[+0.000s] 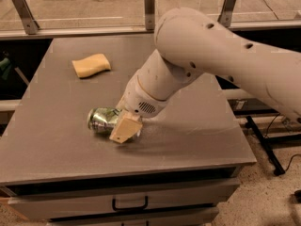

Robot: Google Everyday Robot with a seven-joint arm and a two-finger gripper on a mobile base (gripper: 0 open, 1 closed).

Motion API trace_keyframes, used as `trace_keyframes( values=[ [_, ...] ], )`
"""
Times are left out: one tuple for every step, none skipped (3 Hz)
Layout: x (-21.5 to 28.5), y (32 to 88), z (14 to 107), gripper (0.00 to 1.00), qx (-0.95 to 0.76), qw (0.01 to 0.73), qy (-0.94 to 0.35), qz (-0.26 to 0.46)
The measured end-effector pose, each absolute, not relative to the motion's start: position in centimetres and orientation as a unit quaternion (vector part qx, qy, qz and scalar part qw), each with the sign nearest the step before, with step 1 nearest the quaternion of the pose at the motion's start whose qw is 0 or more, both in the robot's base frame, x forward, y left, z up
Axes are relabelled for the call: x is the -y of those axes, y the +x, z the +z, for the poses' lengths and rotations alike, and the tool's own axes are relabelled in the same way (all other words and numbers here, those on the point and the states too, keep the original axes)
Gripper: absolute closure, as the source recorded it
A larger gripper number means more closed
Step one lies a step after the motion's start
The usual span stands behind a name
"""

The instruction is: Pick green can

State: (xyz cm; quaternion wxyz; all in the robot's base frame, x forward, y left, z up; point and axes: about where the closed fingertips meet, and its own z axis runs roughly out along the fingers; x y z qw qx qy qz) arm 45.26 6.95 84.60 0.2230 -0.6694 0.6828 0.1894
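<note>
The green can (pixel 102 119) lies on its side on the grey worktop (pixel 197 131), near the front edge and a little left of the middle. The pincer (pixel 123 126) is low at the right end of the can. Whether it is spread or already pinching the can cannot be told. A yellow sponge (pixel 91 65) lies toward the back left corner, well apart from the can.

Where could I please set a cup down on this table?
The table is bare at the front left, between the green can and the edge, and at the front right corner. Crowded: the middle, where the gripper sits at the can; the sponge takes the far left.
</note>
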Motion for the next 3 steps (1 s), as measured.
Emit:
trace_keyframes(
  values=[
    [-7.1, 47.6, 86.5, 0.88, -0.677, 0.244, -0.667, 0.195],
    [-7.0, 50.1, 90.7, 1.00, -0.657, 0.289, -0.661, 0.218],
    [-6.9, 51.7, 96.6, 1.00, -0.626, 0.342, -0.653, 0.252]
  ],
)
